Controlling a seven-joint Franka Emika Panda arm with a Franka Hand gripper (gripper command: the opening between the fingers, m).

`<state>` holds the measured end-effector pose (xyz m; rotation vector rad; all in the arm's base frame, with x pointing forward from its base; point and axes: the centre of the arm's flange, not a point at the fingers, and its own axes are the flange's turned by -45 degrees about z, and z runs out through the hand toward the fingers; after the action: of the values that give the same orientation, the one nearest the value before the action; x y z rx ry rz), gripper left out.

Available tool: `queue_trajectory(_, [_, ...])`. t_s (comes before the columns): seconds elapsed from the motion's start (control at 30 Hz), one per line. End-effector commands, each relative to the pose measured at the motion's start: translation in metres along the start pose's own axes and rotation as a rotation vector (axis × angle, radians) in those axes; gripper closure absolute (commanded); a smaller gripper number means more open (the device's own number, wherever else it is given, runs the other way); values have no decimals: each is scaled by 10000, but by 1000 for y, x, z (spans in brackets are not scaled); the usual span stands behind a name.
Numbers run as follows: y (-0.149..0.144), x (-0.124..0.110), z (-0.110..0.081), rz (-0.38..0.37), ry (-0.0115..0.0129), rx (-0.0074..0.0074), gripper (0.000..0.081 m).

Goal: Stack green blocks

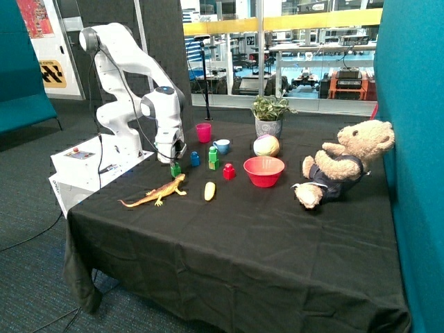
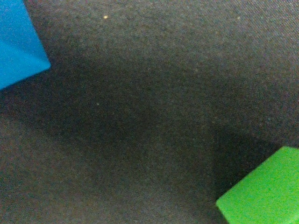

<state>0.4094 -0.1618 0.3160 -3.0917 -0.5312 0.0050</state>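
Observation:
A single green block (image 1: 175, 168) sits on the black cloth next to the orange lizard's head end. My gripper (image 1: 171, 160) hangs low, right over and slightly behind this block. In the wrist view only a corner of that green block (image 2: 266, 193) shows at the picture's edge, with bare cloth in the middle. A short way off, between the blue block and the red block, stands a small green stack (image 1: 213, 157), green on top with a yellowish base.
A blue block (image 1: 195, 159) (image 2: 18, 44) sits close beside the gripper, a red block (image 1: 229, 171) past the stack. Around them are a toy lizard (image 1: 156, 193), yellow banana (image 1: 209, 191), red bowl (image 1: 263, 171), pink cup (image 1: 203, 132), blue cup (image 1: 221, 146), ball (image 1: 266, 146), plant (image 1: 268, 118) and teddy bear (image 1: 343, 163).

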Motion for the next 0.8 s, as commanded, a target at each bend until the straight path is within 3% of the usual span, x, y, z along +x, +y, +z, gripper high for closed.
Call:
queue_trajectory(0.0, [-1,-3,0,88,24,-50,364])
queue_trajectory(0.23, [4,-5,0,188,24,-50,397])
queue_trajectory(0.57, [7,-2,1,212,24,-50,377])
queue_trajectory(0.73, [7,-1,1,175,24,-50,402])
queue_trajectory(0.77, [7,-1,2,169,24,-50,443])
